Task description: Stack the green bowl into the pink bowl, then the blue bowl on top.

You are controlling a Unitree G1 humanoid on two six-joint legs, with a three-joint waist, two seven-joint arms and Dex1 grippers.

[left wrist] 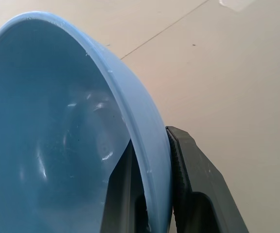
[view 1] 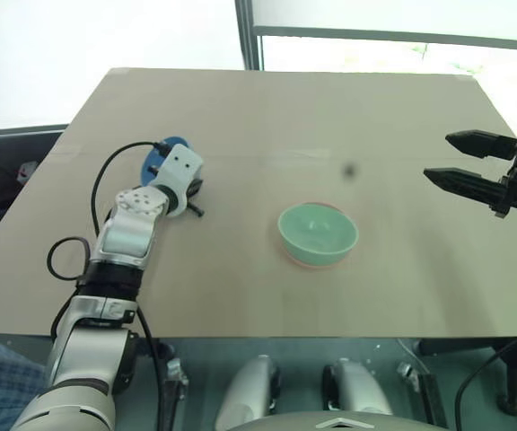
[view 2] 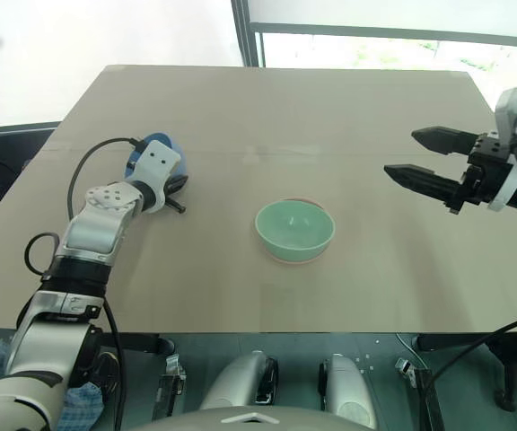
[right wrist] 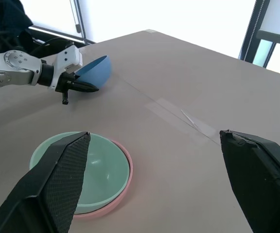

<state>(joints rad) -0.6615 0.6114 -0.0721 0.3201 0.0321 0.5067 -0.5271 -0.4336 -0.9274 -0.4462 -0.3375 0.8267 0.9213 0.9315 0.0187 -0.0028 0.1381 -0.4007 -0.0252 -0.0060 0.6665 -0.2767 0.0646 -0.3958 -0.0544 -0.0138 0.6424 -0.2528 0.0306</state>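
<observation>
Left tool [right wrist: 84, 88] pinches the blue bowl [left wrist: 57, 136] on the tan table [view 1: 267, 117]; right tool [view 2: 417, 157] gapes.

Large tan table [view 1: 267, 117] filling most of the scene, smooth and matte. A faint seam [view 1: 267, 154] crossing it from left to right in the far half, with a strip of clear tape [right wrist: 191, 121] lying along part of it. Bright windows beyond the far edge, split by a dark upright window frame [view 1: 248, 34]. Dark floor off the left side.
</observation>
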